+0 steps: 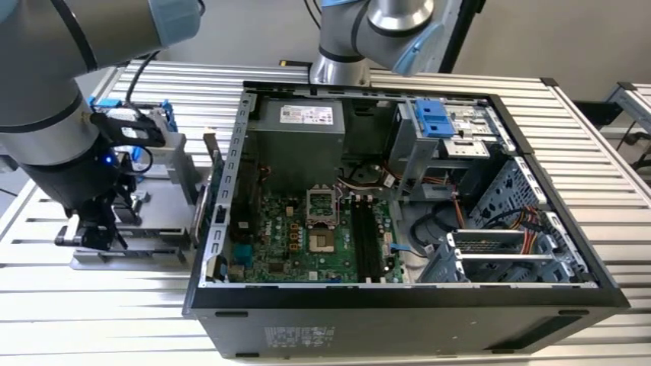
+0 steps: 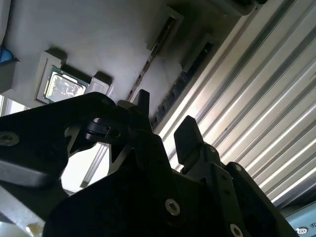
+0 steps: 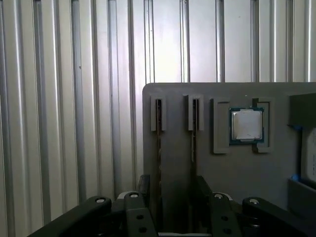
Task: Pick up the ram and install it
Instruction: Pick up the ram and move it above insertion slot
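Exterior view: gripper [image 1: 94, 235] low over grey fixture [image 1: 152, 258] on slatted table [image 1: 102, 313], at the exterior view's left of the open computer case [image 1: 407, 316].

Second wrist view: fingers [image 2: 188, 132] spread apart, gripping nothing. Ram [image 2: 182, 81] stands on edge in a fixture slot, running toward the gap between them. Second stick [image 2: 148, 64] lies alongside, nearer the processor [image 2: 64, 88].

First wrist view: both sticks sit in their slots, one finger outside each. Contact cannot be told.

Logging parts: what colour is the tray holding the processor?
Grey tray, best in first wrist view.
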`<state>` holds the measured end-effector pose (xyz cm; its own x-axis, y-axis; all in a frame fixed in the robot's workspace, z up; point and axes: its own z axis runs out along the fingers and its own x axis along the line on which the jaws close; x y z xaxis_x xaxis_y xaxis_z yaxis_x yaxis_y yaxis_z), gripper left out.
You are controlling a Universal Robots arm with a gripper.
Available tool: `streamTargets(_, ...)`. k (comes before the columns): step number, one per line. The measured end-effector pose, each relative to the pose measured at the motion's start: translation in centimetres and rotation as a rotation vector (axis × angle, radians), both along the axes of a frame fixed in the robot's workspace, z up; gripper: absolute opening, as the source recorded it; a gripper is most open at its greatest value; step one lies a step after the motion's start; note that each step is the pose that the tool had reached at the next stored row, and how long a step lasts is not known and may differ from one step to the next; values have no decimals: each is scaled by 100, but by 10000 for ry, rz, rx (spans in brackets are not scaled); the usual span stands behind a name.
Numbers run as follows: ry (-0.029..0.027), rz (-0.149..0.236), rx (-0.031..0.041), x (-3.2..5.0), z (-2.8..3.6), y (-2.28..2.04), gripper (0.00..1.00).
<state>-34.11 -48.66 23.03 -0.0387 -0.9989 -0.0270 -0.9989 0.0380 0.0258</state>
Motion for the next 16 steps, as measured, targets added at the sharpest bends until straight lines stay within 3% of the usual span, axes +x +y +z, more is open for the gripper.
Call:
streamTargets(6, 2, 0, -2, -3, -108, -13, 100)
streamTargets(11, -2, 0, 2, -5, -202, -61, 100)
streamTargets(16, 1, 0, -1, -10, -291, -63, 100)
